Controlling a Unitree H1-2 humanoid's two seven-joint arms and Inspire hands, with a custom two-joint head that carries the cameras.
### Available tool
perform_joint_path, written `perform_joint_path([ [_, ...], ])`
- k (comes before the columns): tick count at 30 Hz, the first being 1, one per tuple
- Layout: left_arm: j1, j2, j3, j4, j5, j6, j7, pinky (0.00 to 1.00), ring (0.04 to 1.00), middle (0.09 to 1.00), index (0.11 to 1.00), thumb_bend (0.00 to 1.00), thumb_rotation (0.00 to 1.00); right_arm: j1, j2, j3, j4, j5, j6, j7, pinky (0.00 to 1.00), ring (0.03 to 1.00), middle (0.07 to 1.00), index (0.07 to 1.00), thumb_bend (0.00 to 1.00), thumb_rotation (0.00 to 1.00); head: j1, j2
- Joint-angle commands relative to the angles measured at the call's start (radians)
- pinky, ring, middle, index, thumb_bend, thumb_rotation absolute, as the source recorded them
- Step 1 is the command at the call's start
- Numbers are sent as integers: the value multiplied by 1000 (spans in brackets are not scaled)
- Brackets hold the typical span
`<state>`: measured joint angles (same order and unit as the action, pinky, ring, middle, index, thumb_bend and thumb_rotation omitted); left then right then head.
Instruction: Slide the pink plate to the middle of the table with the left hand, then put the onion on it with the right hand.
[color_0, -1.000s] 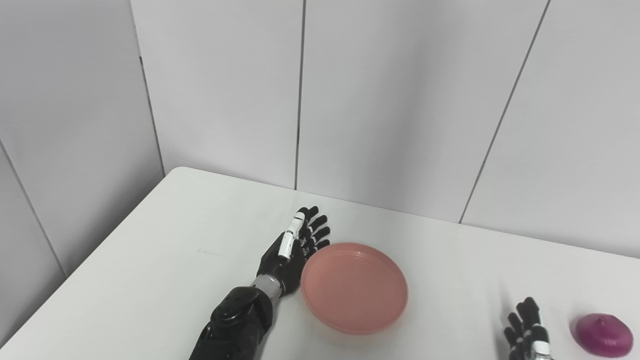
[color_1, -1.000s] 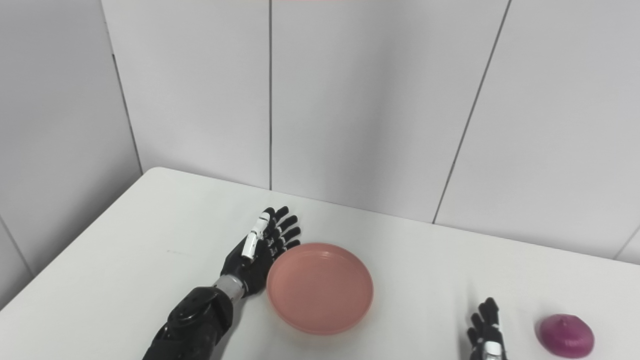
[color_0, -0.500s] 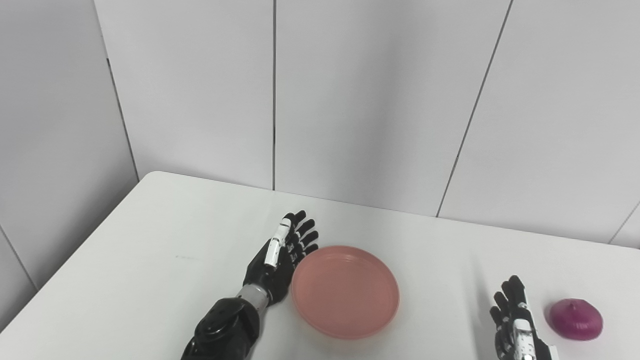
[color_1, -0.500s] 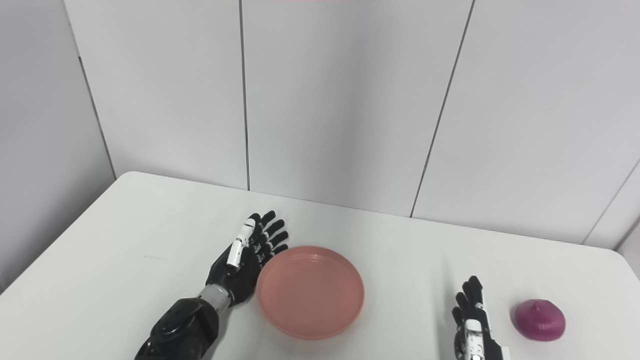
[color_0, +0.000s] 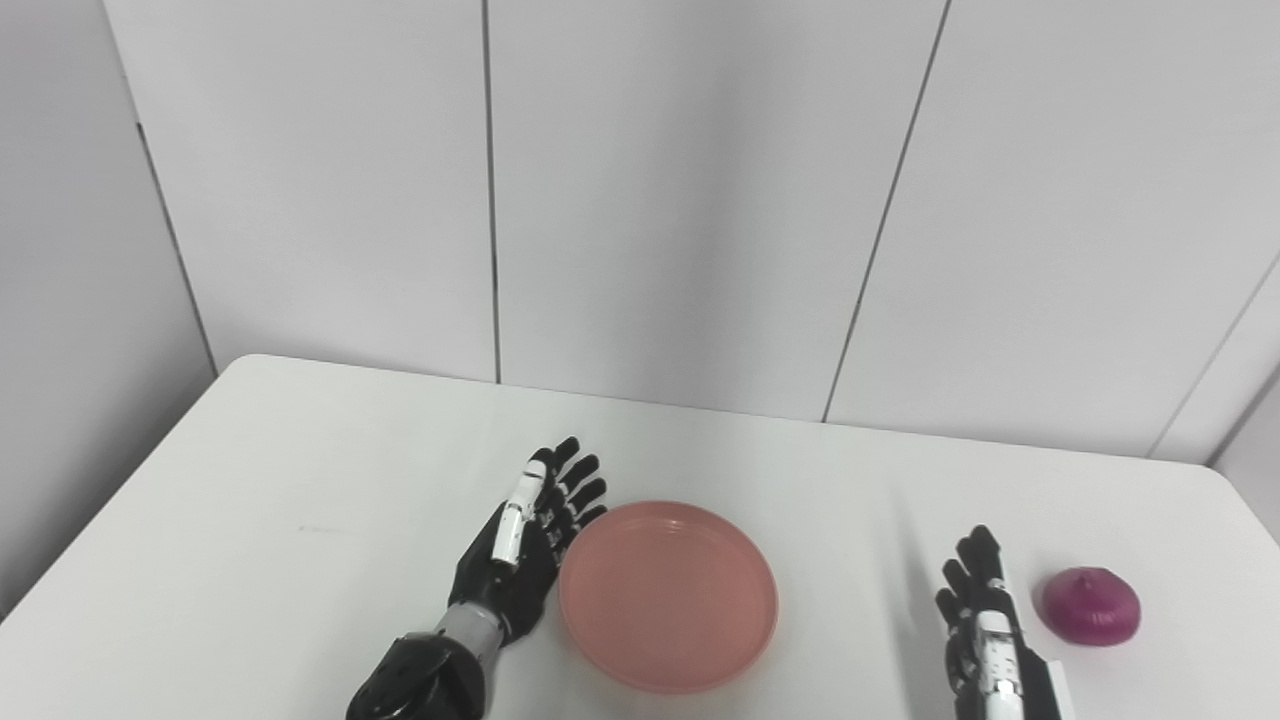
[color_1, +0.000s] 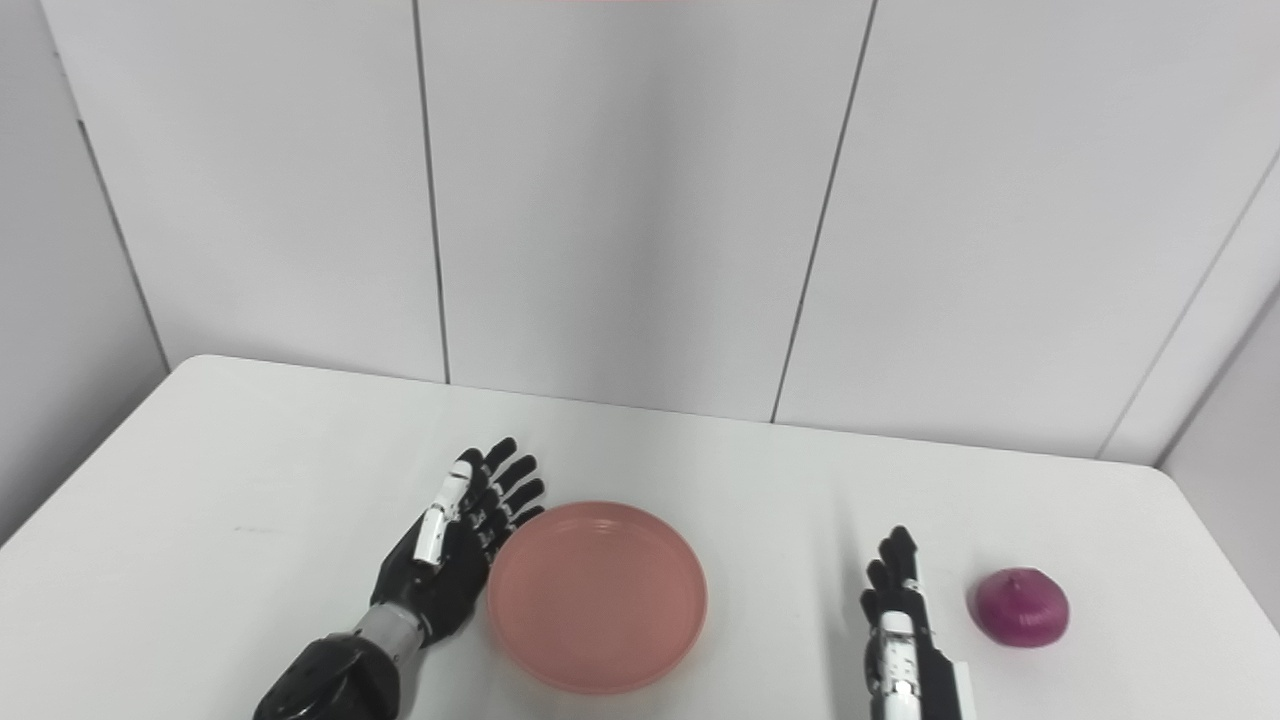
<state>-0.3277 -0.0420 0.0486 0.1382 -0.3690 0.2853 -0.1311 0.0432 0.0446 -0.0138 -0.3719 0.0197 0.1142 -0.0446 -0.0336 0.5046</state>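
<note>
Change: the camera has swung right; hands, plate and onion keep their places on the table.
Left eye view: left hand (color_0: 528, 545), fingers spread and empty, against the pink plate (color_0: 668, 596) at lower centre.
Right eye view: right hand (color_1: 903, 630), fingers straight and empty, lower right, beside the onion (color_1: 1021, 608).

The plate (color_0: 668, 597) looks like smooth matt pink plastic. Right of it, the onion (color_0: 1090, 606) has a glossy purple skin. The table (color_0: 300, 480) under the plate is smooth, matt white. Both hands (color_0: 530, 530) (color_0: 985, 640) look like hard black plastic.
</note>
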Motion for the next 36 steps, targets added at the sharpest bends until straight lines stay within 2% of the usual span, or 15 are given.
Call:
perform_joint_path([
  [1, 22, -11, -13, -4, 7, 31, 0, 950, 963, 972, 966, 415, 1000, -19, 12, 3, -44, -15, -10, -10, 1000, 1000, 1000, 1000, 163, 1000, -27, 11],
  [10, 65, -28, -41, -56, 18, 58, 16, 956, 964, 974, 975, 400, 1000, -38, 24, 7, -60, -31, 11, -23, 1000, 1000, 1000, 1000, 235, 1000, -129, 67],
  [17, 81, -35, -58, -71, 16, 63, 6, 978, 977, 987, 988, 412, 1000, -56, 31, -4, -74, -40, 43, -33, 1000, 1000, 1000, 1000, 291, 1000, -153, 94],
  [22, 84, -32, -62, -87, 9, 82, 6, 969, 970, 979, 979, 405, 1000, -64, 29, -1, -90, -41, 76, -33, 1000, 1000, 1000, 1000, 266, 1000, -181, 111],
  [26, 86, -24, -58, -87, -1, 84, -8, 961, 965, 972, 970, 397, 1000, -73, 26, 0, -83, -63, 76, -42, 1000, 1000, 1000, 1000, 246, 1000, -211, 121],
  [30, 86, -19, -51, -94, -15, 96, -19, 956, 959, 967, 967, 396, 1000, -79, 23, -3, -79, -69, 73, -41, 1000, 1000, 1000, 1000, 278, 1000, -229, 129],
  [36, 92, -15, -49, -116, -16, 114, -25, 945, 951, 960, 963, 406, 1000, -103, 12, -18, -98, -70, 103, -40, 1000, 994, 1000, 1000, 280, 1000, -265, 142],
])
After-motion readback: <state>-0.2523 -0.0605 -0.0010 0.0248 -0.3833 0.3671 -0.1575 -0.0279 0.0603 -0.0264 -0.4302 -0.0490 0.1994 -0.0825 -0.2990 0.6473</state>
